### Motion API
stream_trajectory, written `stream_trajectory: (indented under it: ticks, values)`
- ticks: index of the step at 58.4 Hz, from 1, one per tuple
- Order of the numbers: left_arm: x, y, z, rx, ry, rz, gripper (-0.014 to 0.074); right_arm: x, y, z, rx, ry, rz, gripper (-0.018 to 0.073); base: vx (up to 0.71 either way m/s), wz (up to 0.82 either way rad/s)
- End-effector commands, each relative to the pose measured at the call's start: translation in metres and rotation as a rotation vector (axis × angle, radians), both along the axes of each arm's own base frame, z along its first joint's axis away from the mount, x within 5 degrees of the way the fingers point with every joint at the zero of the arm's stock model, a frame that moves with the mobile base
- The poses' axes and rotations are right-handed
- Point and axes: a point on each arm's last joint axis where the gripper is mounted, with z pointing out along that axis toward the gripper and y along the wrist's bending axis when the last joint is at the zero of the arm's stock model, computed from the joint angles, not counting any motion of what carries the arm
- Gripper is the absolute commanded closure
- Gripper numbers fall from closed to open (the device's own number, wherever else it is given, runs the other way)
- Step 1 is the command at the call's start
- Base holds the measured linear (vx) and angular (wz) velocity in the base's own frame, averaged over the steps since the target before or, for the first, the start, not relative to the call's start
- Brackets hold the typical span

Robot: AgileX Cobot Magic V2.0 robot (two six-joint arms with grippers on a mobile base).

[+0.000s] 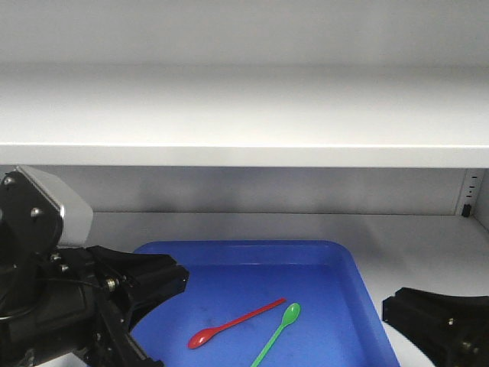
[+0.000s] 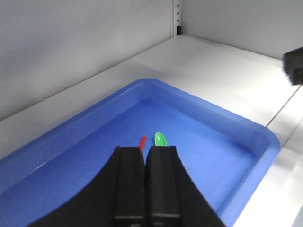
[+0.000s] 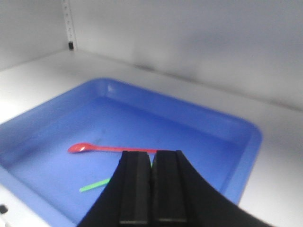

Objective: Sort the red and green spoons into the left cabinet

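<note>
A red spoon (image 1: 229,326) and a green spoon (image 1: 280,330) lie side by side in a blue tray (image 1: 359,290) on the white cabinet floor. My left gripper (image 1: 182,280) hovers over the tray's left end, shut and empty. In the left wrist view its tips (image 2: 146,151) hide most of both spoons; only the red handle end (image 2: 143,142) and the green bowl (image 2: 160,139) show. My right gripper (image 1: 391,307) sits by the tray's right edge, shut and empty. In the right wrist view (image 3: 151,154) the red spoon (image 3: 94,148) and green handle (image 3: 94,186) lie beyond it.
A white shelf board (image 1: 244,153) spans the cabinet above the tray. The back wall (image 1: 267,191) is close behind. A slotted rail with a black peg (image 1: 465,208) is on the right wall. The tray rim (image 2: 265,137) stands raised around the spoons.
</note>
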Motion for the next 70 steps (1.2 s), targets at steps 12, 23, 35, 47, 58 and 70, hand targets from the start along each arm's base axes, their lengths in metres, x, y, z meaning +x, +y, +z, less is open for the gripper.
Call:
stream_trajectory:
  ticks: [12,23,35,47,58,70]
  values:
    - [-0.002,0.003,0.021,-0.077,-0.069,0.027,0.0597,-0.006,-0.006,0.017,0.005,-0.083,-0.046,0.0564,0.0,0.0]
    - [-0.002,0.003,0.021,-0.078,-0.069,0.028,0.0597,-0.006,-0.006,0.017,0.005,-0.083,-0.046,0.0564,0.0,0.0]
    - [-0.002,0.003,0.021,-0.075,-0.072,0.027,0.0597,-0.006,-0.006,0.017,0.005,-0.083,-0.046,0.0564,0.0,0.0]
    - [0.002,0.005,0.024,-0.082,-0.138,0.065,0.0597,-0.006,-0.006,0.017,0.005,-0.083,-0.046,0.0564,0.0,0.0]
    - [0.006,0.008,0.034,-0.151,-0.216,0.126,0.0597,-0.006,-0.006,0.017,0.005,-0.083,-0.045,0.0564,0.0,0.0]
    - [0.006,0.008,0.041,-0.176,-0.306,0.113,0.0597,-0.006,-0.006,0.017,0.005,-0.083,-0.045,0.0564,0.0,0.0]
